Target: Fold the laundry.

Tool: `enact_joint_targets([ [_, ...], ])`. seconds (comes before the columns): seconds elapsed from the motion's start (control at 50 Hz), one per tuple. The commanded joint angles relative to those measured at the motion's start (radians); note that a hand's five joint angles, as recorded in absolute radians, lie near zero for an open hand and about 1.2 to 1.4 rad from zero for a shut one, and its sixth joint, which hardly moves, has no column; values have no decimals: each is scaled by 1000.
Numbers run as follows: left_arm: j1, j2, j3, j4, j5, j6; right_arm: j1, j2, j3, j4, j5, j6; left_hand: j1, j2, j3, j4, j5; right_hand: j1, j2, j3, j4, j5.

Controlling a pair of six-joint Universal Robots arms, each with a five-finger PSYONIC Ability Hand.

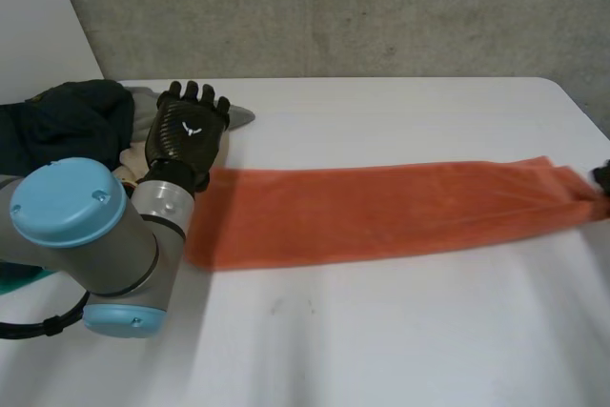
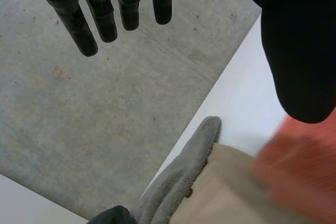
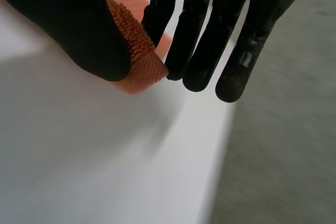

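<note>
Fingers (image 3: 195, 30) and thumb of the right hand (image 3: 68, 19) close straight against each other and pinch one end of the orange towel (image 3: 140, 59), its nap showing at the pinched edge; in the head view this hand sits at the far right rim of the table. Across the table, the left hand (image 1: 191, 126) hovers palm-down over a pile of clothes with its fingers straight and a little apart, the thumb held wide of them, and it grips nothing. Its left arm (image 1: 91, 235) is bent, so that the big blue-capped joint sits near the table's front. One towel lies on the white table (image 1: 400, 331), drawn out flat as a long narrow band from just beside the left wrist to the right hand. Three other pieces make up the pile at the table's far left corner: a dark garment (image 1: 67, 116), a grey fleece cloth (image 2: 178, 177) and a beige garment (image 2: 226, 195), touching one another, the beige one meeting the towel's end. A concrete floor lies behind the table, below its edge.
</note>
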Motion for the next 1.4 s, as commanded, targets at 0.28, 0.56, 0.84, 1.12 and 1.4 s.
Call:
enact_joint_targets([
  [0.28,3,109,-58,-1,-3,-3,255,-194,6,-138,24,-57,-21,-31,-36,-29,-48,437,217,213,209,252],
  [0.56,-12,124,-71,-2,-9,-49,852,-142,75,-141,-155,2,-21,-31,-36,-29,-48,437,217,213,209,252],
  [0.84,-58,107,-74,-1,-9,-61,936,-58,20,-144,93,155,-21,-31,-36,-29,-48,-785,-1005,-1009,-1013,-970],
  [1.12,-201,51,-5,-4,0,-179,618,-288,167,147,132,548,-21,-31,-36,-29,-48,-785,-1005,-1009,-1013,-970],
  [1.4,-206,37,-8,-8,2,-179,454,-165,249,6,142,207,-21,-31,-36,-29,-48,437,217,213,209,252],
])
